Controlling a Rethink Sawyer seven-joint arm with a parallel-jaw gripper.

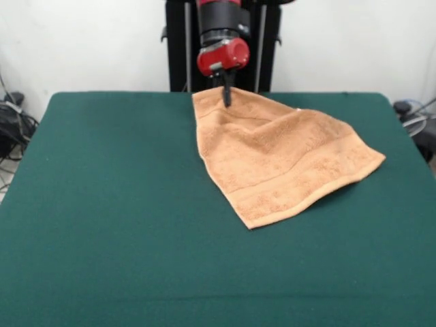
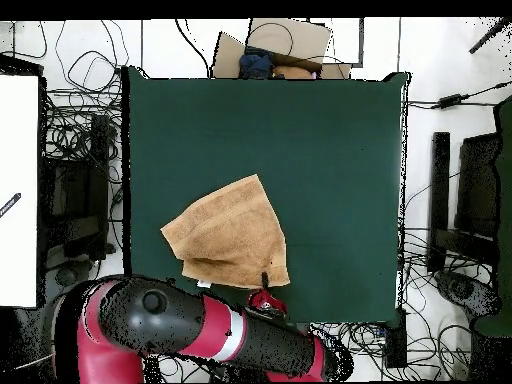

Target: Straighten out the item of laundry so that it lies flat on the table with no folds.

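The light orange-tan towel (image 1: 279,157) lies on the dark green table (image 1: 102,204), right of the middle and reaching the far edge near the robot. It is skewed, with a fold ridge across its far part and one corner pointing to the near side. My gripper (image 1: 227,99) comes down from above onto the towel's far edge, its dark fingers pressed together on the cloth. In the overhead view the towel (image 2: 225,235) sits at the table's (image 2: 330,150) lower left, with the gripper (image 2: 265,280) at its lower right edge. The white tag is visible.
The black pedestal (image 1: 178,48) stands just behind the table's far edge. Cables lie on the floor on both sides (image 2: 75,130). A cardboard box (image 2: 285,42) sits beyond the table's top edge in the overhead view. Dark equipment (image 2: 478,195) stands to the right.
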